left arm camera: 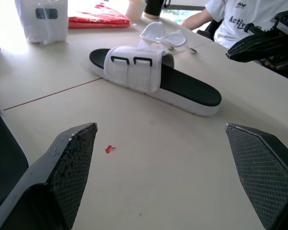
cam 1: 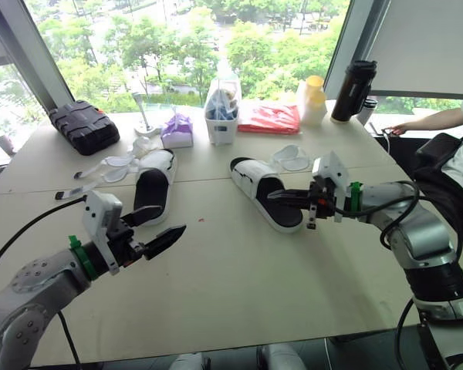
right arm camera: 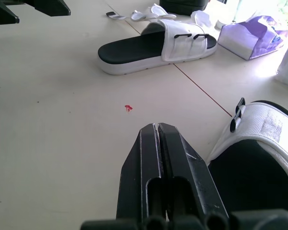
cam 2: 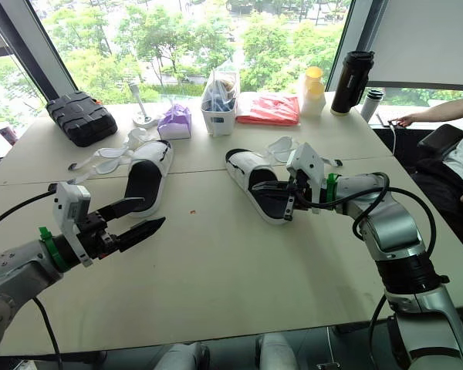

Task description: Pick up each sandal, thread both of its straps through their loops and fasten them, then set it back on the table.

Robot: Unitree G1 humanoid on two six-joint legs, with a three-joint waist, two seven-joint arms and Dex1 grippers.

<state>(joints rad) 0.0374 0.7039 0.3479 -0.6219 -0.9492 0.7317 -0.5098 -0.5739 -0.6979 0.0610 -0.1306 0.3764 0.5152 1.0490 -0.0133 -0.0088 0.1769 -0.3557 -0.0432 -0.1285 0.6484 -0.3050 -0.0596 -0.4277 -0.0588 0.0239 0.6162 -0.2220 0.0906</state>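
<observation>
Table (cam 1: 239,293) is matte beige, flat, w/ a thin seam running across the middle and a tiny red speck (cam 1: 203,220) near centre. Both sandals lie sole-down on it, well apart.

Left sandal (cam 1: 153,189): thick white sole, smooth black footbed, broad white strap band w/ two slim black rectangular loops, seen clearly in the right wrist view. Right sandal (cam 1: 266,193): same build, lies at an angle, strap band at the far end, loops on its side.

Left gripper (cam 1: 172,218) sits low over the table just beside the heel end of the left sandal. Jaws spread wide, nothing btwn them. Its fingers (left arm camera: 72,167) are black wedge shapes w/ a fine cross-hatched grip face.

Right gripper (cam 1: 272,195) hangs over the right sandal's bare footbed, just behind the strap band. Jaws pressed flat together, gripping nothing; can't tell if the tips touch the footbed.

Far side of the table:
- ribbed black case (cam 1: 83,126), hard-looking, rounded corners
- purple soft pouch (cam 1: 177,131)
- translucent tub (cam 1: 221,108) w/ blue items inside
- red crinkly plastic packet (cam 1: 270,118)
- pale yellow bottle (cam 1: 312,99)
- tall black flask (cam 1: 353,91)

Loose whitish straps lie beside the right sandal; more of them (cam 1: 112,166) by the left one. A person's arm (cam 1: 432,119) rests at the table's far right edge.
</observation>
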